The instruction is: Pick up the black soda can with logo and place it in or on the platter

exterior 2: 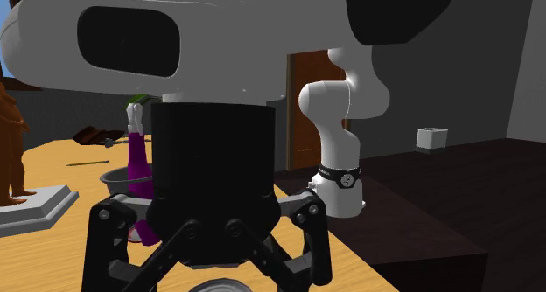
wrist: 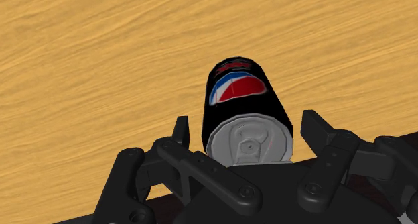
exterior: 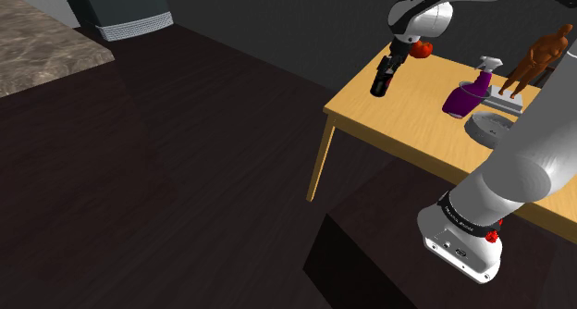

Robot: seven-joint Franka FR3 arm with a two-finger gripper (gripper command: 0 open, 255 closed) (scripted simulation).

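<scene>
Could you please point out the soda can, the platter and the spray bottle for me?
soda can [wrist: 237, 88], wrist view, on its red, white and blue logo.
platter [exterior: 483, 124], shoulder view, on its grey rim.
spray bottle [exterior: 460, 100], shoulder view, on its purple body.

Wooden table [exterior: 398, 136] at 3 o'clock in shoulder view, standing on dark floor [exterior: 166, 187]. Purple spray bottle [exterior: 465, 94] on table. Brown figurine [exterior: 543, 53] on grey base [exterior: 509, 100], at 2 o'clock from bottle, base just beside it. Red round fruit [exterior: 423, 48] at 10 o'clock from bottle. Stone counter [exterior: 37, 39] at frame's 10 o'clock, grey bin [exterior: 129, 11] at 11. Second exterior view: white box [exterior 2: 431, 138] at 3 o'clock, brown door [exterior 2: 296, 133] at 9 o'clock from box.
</scene>
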